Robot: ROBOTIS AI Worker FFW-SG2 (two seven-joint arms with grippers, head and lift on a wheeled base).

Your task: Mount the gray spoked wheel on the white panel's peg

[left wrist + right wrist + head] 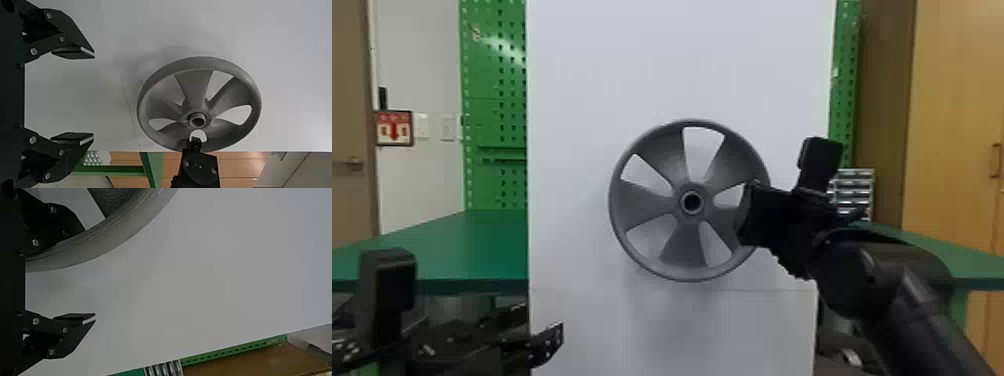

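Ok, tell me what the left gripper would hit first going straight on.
The left gripper would probably meet the white panel below the gray spoked wheel; depth is unclear, so the wheel's lower rim may come first.

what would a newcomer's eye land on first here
The gray spoked wheel, upright in front of the white panel, mid head view, would likely catch the eye first. Next comes the right gripper, open at the wheel's right side, then the green tabletop on both sides of the panel.
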